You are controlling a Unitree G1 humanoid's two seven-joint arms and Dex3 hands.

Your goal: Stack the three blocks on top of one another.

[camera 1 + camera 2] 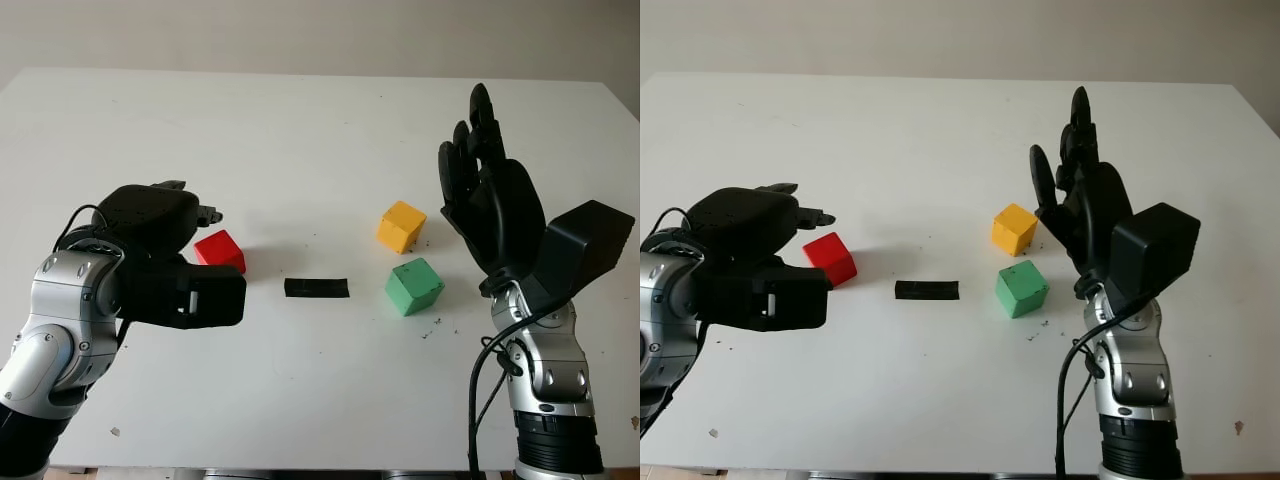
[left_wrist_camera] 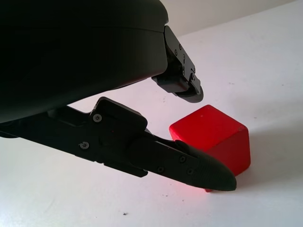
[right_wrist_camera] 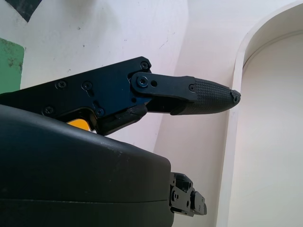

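Note:
A red block [image 1: 224, 254] lies on the white table [image 1: 300, 150] at the left. My left hand [image 1: 213, 240] is open right beside it; in the left wrist view one finger [image 2: 182, 85] hangs above the red block [image 2: 213, 135] and the thumb [image 2: 199, 170] reaches along its near side, without clamping it. A yellow block [image 1: 400, 226] and a green block [image 1: 413, 286] sit apart from each other at the centre right. My right hand [image 1: 468, 150] is open and held upright just right of those two, touching neither.
A short strip of black tape [image 1: 316, 288] is stuck to the table between the red and green blocks. The table's far edge [image 1: 300, 72] meets a pale wall; its near edge [image 1: 300, 468] runs along the bottom.

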